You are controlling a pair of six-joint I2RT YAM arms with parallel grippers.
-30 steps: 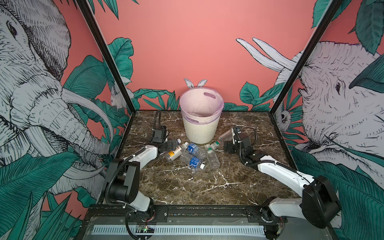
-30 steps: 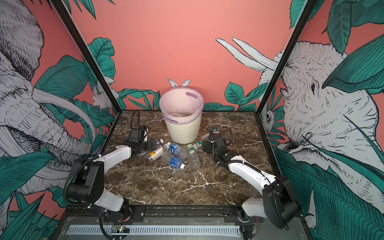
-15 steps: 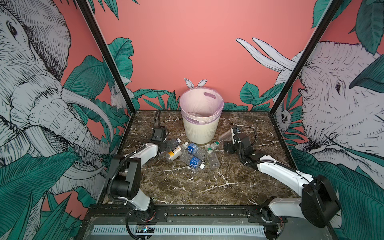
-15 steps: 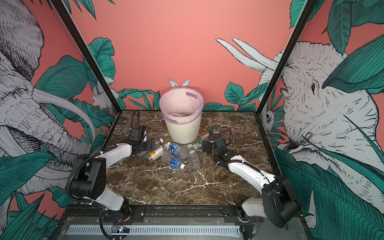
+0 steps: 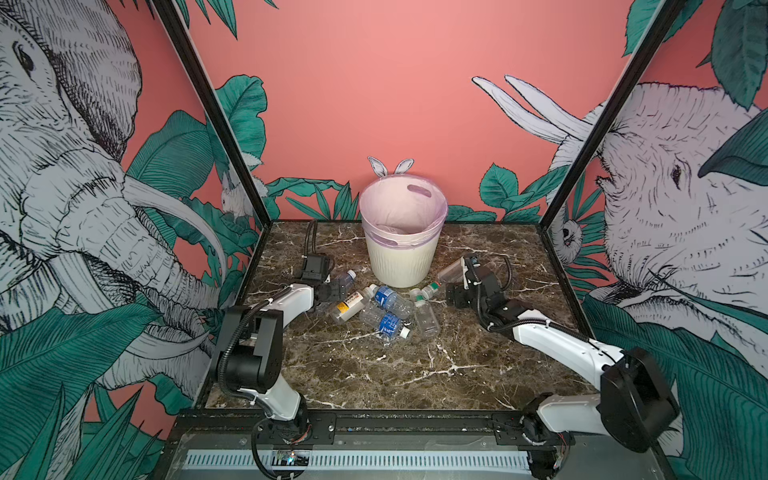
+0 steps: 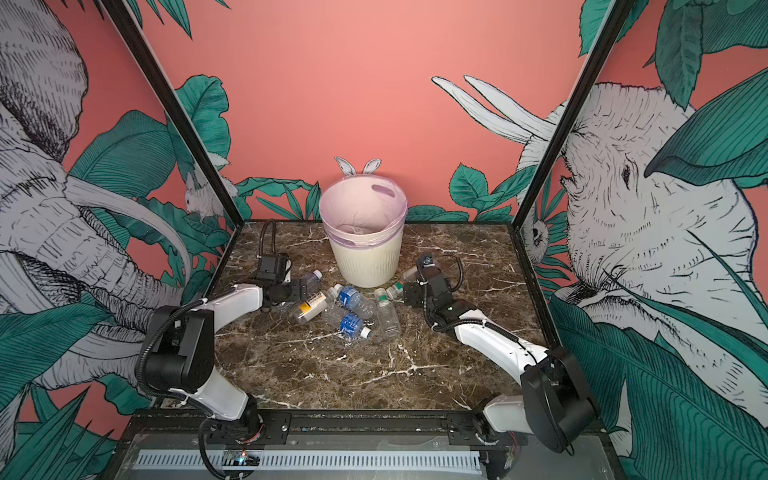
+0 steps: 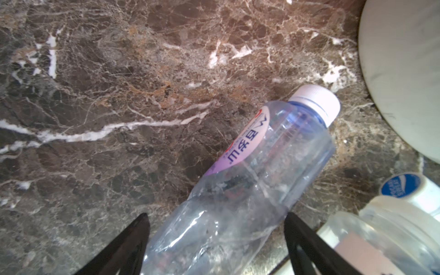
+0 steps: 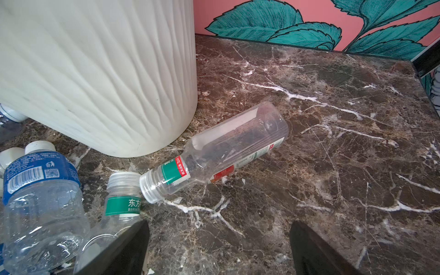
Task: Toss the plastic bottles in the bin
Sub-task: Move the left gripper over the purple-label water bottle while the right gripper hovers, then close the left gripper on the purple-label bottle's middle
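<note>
**Top views.** Bin (image 5: 402, 257) stands upright on the counter (image 5: 374, 374), centred and close to the back edge, with a lilac liner folded over its rim. Loose bottles lie on their sides just in front of it, mid-counter:
- a yellow-labelled bottle (image 5: 349, 305)
- two blue-labelled bottles (image 5: 388, 297)
- a plain clear bottle (image 5: 426, 316)

Left end effector (image 5: 341, 286) is low at the left end of the pile, at a white-capped bottle (image 5: 345, 279). Right end effector (image 5: 451, 293) sits at the right end of the pile. A green-collared bottle (image 5: 451, 272) lies just beside it, on the bin's right side. Both top views show the same layout.

**Left wrist.** The white-capped bottle (image 7: 250, 181) lies flat on the counter with its cap toward the bin wall (image 7: 404, 71). The left end effector's dark fingers (image 7: 128, 242) stand either side of the bottle's lower body, tips right at its flanks. I cannot tell whether they press on it. The bottle shows no crush. The neck of another bottle (image 7: 371, 242) crowds in near one finger.

**Right wrist.** The right end effector (image 8: 219, 250) is spread wide with nothing between its fingers (image 8: 128, 247), only bare counter. The green-collared bottle (image 8: 226, 152) lies ahead of it, cap end near the bin's (image 8: 95, 71) foot. Its cap touches the cap of a small green-banded bottle (image 8: 122, 204). A blue-labelled bottle (image 8: 40, 190) lies to the left of that one.
</note>
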